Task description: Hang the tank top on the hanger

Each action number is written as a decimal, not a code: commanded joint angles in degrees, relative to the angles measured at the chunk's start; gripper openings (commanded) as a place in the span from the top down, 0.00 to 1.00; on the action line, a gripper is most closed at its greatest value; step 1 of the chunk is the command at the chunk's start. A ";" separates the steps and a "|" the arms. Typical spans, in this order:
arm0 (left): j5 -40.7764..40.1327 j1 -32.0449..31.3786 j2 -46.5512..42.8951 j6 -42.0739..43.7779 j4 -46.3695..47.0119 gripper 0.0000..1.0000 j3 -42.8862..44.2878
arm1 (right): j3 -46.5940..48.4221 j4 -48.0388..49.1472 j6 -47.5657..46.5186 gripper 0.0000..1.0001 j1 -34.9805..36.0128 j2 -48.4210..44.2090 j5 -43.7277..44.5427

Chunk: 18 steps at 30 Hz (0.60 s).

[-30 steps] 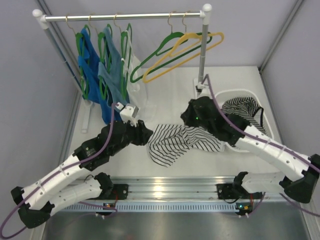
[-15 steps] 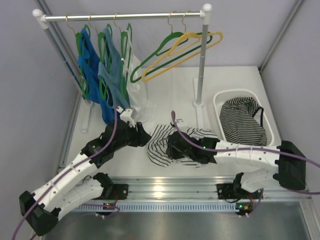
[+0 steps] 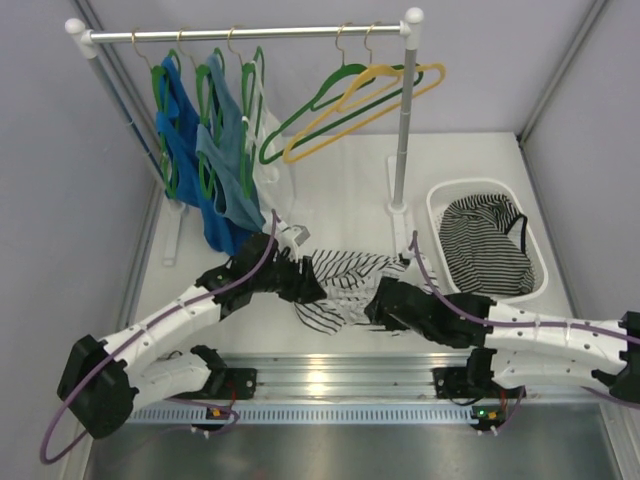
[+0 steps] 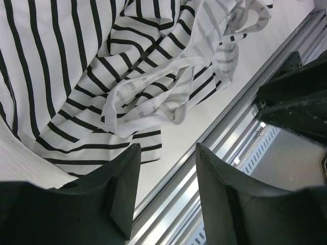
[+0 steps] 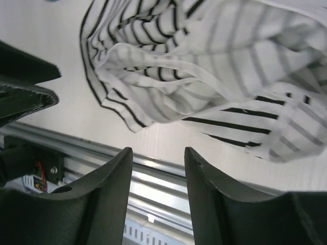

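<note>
A soft white tank top [image 3: 345, 285] with thin dark stripes lies crumpled in loose folds on the smooth white tabletop [image 3: 340, 190], between the two arms. The left jaws and right jaws, blunt black wedges, both stand apart with nothing between them, close to the cloth. The slim green triangular hanger [image 3: 268, 150] hangs tilted from a metal rail [image 3: 250, 33].

Tank top [image 4: 76, 61] cropped by both wrist views' edges
</note>
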 commanded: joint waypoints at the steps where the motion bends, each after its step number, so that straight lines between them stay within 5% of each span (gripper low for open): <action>1: 1.41 0.25 2.29 2.89 4.17 0.48 -0.08 | -3.38 -10.28 12.01 0.55 0.65 -4.71 6.63; 10: -5.00 -0.02 12.39 4.56 4.44 0.51 3.17 | -9.01 -23.65 22.93 0.49 -0.05 -14.12 12.96; 18: -9.05 -1.25 17.50 5.18 6.38 0.53 4.84 | -11.13 -19.35 16.01 0.39 -6.81 -15.36 13.76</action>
